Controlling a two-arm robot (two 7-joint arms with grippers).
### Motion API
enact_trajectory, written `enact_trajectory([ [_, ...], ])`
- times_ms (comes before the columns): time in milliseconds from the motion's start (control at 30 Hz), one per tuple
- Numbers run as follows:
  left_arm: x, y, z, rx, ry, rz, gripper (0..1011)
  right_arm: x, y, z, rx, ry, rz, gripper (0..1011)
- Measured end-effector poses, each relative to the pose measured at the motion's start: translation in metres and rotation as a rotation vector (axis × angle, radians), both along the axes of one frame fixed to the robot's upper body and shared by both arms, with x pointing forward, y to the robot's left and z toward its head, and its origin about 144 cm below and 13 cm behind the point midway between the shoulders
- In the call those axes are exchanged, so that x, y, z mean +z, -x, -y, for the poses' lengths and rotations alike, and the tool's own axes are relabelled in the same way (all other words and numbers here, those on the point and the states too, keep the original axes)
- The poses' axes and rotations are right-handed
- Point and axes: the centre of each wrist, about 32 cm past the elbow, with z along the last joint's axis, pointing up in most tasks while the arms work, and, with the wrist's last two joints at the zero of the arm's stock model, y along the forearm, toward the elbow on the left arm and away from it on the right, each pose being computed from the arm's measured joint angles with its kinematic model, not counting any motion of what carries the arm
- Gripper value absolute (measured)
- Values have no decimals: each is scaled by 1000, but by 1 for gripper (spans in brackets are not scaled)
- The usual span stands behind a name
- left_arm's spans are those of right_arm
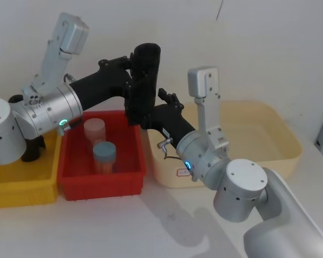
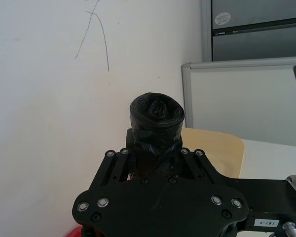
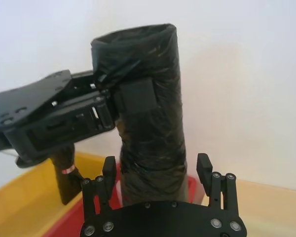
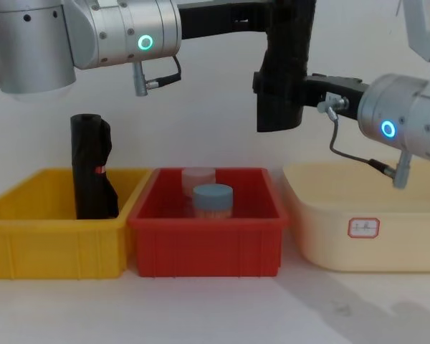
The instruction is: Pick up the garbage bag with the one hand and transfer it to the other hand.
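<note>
Now: Aloft Over the Red Bin (image 4: pixel 208 244)

The garbage bag (image 1: pixel 146 56), a stubby cylinder of crinkled glossy black plastic, stands upright above that bin's far right corner. The left tool (image 1: pixel 133 75) clamps its upper half. The right tool (image 3: pixel 155 168) straddles its lower end, fingers wide.

"167-5" lbl (image 2: pixel 265 222), L hand (image 2: pixel 155 145)

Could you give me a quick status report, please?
Left pincer shut on garbage bag, upright. Right pincer open around its lower end. Red bin underneath.
</note>
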Motion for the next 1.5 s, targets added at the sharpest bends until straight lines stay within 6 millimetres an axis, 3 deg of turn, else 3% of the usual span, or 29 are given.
enact_trajectory([
  [300, 0, 0, 0, 0, 0, 0, 371, 7, 2, -4, 29, -42, -16, 1001],
  [433, 0, 0, 0, 1, 0, 0, 371, 8, 3, -5, 38, -51, -19, 936],
  [867, 0, 0, 0, 1, 0, 0, 371, 10, 4, -8, 54, -69, -27, 569],
  [1233, 0, 0, 0, 0, 0, 0, 375, 11, 4, -8, 59, -74, -29, 569],
  [1500, 0, 0, 0, 0, 0, 0, 594, 11, 5, -8, 63, -77, -31, 568],
])
